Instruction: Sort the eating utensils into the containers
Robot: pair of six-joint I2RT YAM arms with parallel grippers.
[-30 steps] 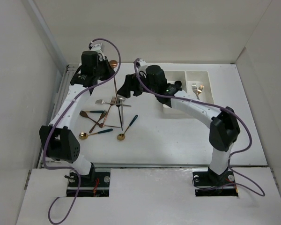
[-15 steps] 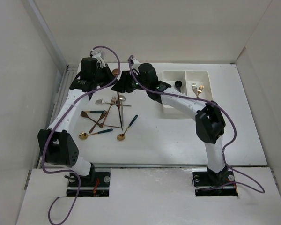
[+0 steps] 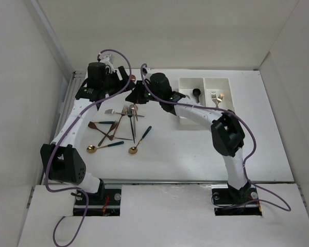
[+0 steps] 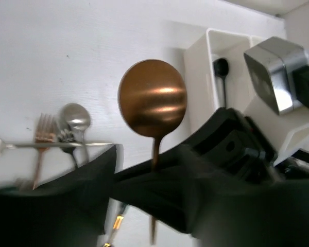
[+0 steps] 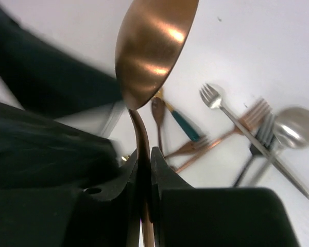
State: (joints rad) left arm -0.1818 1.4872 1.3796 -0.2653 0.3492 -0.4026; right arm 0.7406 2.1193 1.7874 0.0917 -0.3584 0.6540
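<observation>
**Setting.** White tabletop [image 3: 195,149] inside a white-walled enclosure. Two arms are bolted at the lower edge of the overhead view, and their wrists meet at upper left of centre.

**Item 1, copper spoon [image 5: 153,49].** Held off the tabletop where the wrists meet. In the right wrist view its long axis runs up the frame, a little tilted, with the handle low and the bowl at the top edge. In the left wrist view the bowl sits mid-frame and the handle drops into dark, blurred forms.

**Item 2, right jaws.** Closed almost fully, pinching the spoon's handle below the bowl.

**Item 3, left jaws.** Close by the same handle. The view is blurred, but they are opening and do not grip it.

**Item 4, containers [image 3: 193,78].** White two-compartment tray at upper right of the overhead view. It lies to the right of the spoon, near but apart. The left compartment holds a black spoon [image 3: 195,93]; the right holds forks [image 3: 215,96].

**Item 5, loose utensils [image 3: 124,110].** Forks and spoons lying crossed on the tabletop, left of centre, below the held spoon in the overhead frame.

**Governing relation.** The tray lies rightward of the spoon. The right arm [image 3: 195,110] spans that gap and is the nearer; the left arm [image 3: 74,116] stands on the far side.

**Judgement.** The spoon likely belongs in the left compartment beside the black spoon. Its axis already runs nearly along the compartment's length, which runs top to bottom in the overhead frame. The left jaws need to be clear of the handle first.
</observation>
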